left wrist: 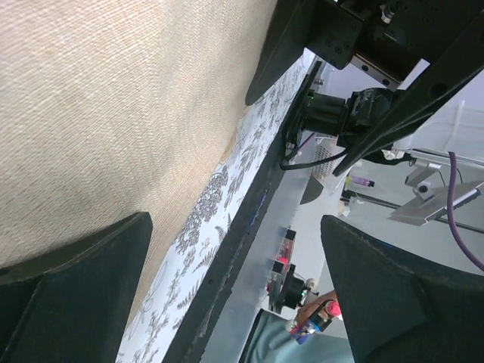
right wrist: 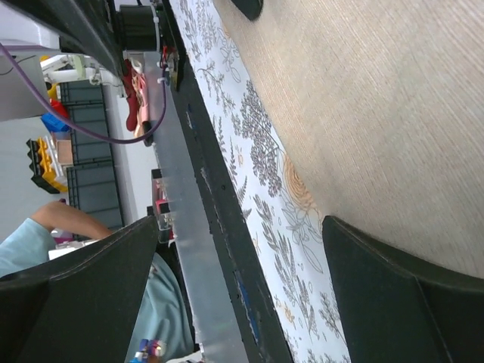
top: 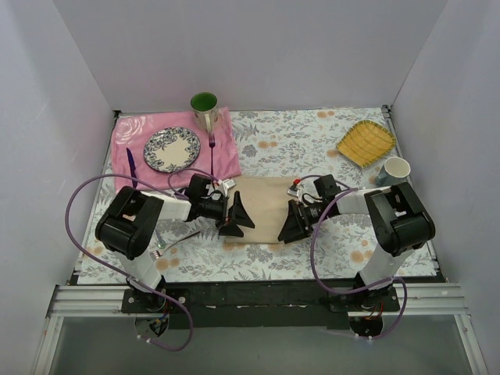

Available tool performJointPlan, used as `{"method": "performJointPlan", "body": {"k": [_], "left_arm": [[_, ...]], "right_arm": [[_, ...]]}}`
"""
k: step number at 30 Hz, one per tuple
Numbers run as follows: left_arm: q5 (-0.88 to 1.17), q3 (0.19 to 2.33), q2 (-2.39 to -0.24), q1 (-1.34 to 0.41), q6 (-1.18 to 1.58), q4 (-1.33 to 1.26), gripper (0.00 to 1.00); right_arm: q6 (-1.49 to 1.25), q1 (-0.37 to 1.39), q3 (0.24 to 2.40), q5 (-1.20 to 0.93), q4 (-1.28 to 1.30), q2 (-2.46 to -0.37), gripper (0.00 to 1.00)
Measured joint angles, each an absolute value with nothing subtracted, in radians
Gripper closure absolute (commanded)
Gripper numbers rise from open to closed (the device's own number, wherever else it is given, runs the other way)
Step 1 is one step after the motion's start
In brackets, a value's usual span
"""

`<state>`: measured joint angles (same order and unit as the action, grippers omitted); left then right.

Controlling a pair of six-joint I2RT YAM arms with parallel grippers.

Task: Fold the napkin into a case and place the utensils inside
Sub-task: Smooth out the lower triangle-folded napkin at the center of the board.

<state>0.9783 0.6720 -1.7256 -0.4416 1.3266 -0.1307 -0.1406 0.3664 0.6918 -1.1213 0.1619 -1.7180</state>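
Note:
The beige-tan napkin (top: 264, 205) lies flat on the floral tablecloth between my two grippers. My left gripper (top: 237, 219) is open at the napkin's left near edge, one finger over the cloth, holding nothing. My right gripper (top: 295, 223) is open at the napkin's right near edge, also empty. The left wrist view shows the napkin (left wrist: 113, 113) under one finger (left wrist: 68, 295). The right wrist view shows the napkin (right wrist: 363, 98) beside one finger (right wrist: 408, 302). A slim metal spoon (top: 181, 237) lies by the left arm, partly hidden.
A pink mat (top: 226, 152) at the back left holds a patterned plate (top: 171, 148), a purple fork (top: 212, 148) and a dark purple utensil (top: 131, 168). A green mug (top: 205, 105) stands on its back right corner. A yellow dish (top: 365, 142) and a white cup (top: 394, 169) sit at the back right.

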Motion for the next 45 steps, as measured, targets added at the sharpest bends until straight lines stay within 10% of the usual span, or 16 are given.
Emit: {"method": "performJointPlan", "body": {"k": [15,45], "left_arm": [[1.026,0.708,-1.626,-0.456,1.019,0.056,0.02],[1.036,0.762,-1.783,-0.546,1.028,-0.093,0.02]], "right_arm": [[-0.336,0.333,0.808,-1.136,0.004,-1.601,0.01],[-0.448,0.140,1.195,-1.049,-0.152,-2.106,0.01]]}}
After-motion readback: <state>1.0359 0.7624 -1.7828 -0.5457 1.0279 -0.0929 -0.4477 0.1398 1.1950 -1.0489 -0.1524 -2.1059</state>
